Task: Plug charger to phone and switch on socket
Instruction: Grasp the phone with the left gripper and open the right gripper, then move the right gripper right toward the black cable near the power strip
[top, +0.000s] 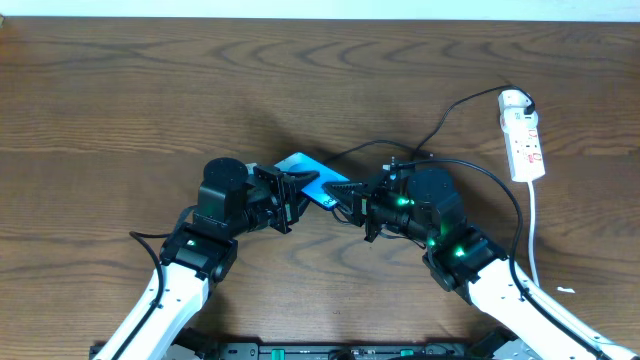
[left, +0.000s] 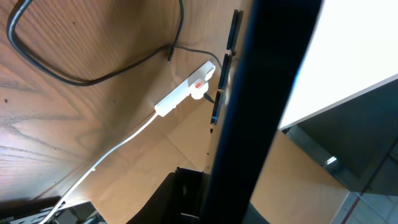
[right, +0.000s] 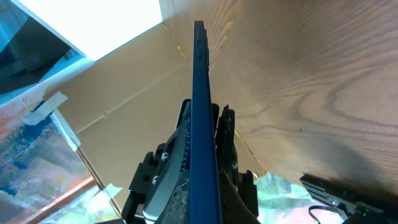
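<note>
The phone (top: 305, 168), cyan-screened, hangs above the table between my two grippers. In the right wrist view its blue edge (right: 202, 124) runs straight up between the fingers, and my right gripper (top: 352, 200) is shut on it. My left gripper (top: 297, 198) is at the phone's other end. In the left wrist view the phone is a dark band (left: 249, 124) hiding one finger, so how close the jaws stand is unclear. The white socket (top: 523, 140) lies at the far right. The charger cable (top: 440, 128) runs from its black plug in the socket towards the phone; its tip is hidden.
The socket's white cord (top: 533, 230) trails down the right side towards the table's front edge. In the left wrist view the socket (left: 177, 98) and a loop of black cable (left: 93, 78) lie on the wood. A dark robot cable (top: 505, 185) arcs over my right arm.
</note>
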